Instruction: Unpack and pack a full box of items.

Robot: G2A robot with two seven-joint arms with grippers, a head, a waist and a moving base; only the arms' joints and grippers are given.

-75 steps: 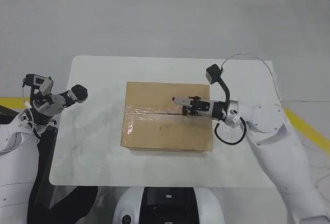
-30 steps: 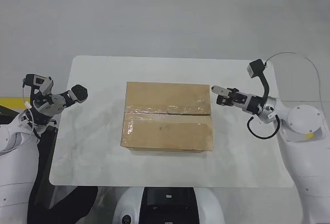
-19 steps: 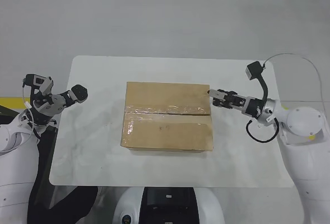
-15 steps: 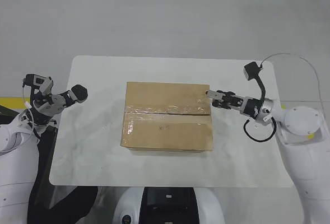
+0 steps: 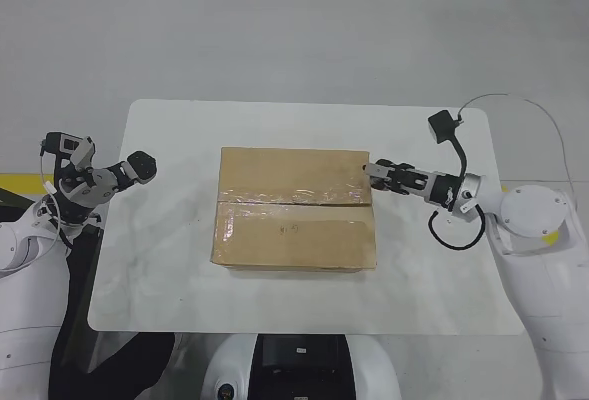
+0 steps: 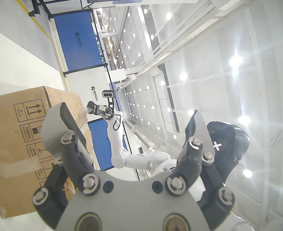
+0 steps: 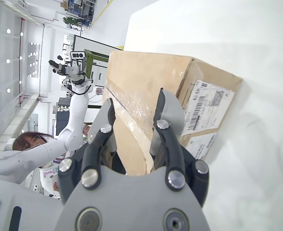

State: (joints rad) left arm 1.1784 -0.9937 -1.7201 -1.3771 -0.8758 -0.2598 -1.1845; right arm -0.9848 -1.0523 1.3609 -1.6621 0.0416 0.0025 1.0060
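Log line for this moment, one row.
box: closed, taped, on table | right end effector: closing, at box's right edge | left end effector: open, near table's left edge

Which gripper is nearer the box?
Right. The right gripper is at the box's edge; the left gripper hangs at the table's edge, well clear of it.

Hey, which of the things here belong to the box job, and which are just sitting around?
Job:
box
clear tape over its top seam
right hand, closing, at the box's end by the tape
left hand, open, at the table's edge, clear of the box

Not the job:
table
label on the box's end
blue panels in the room behind
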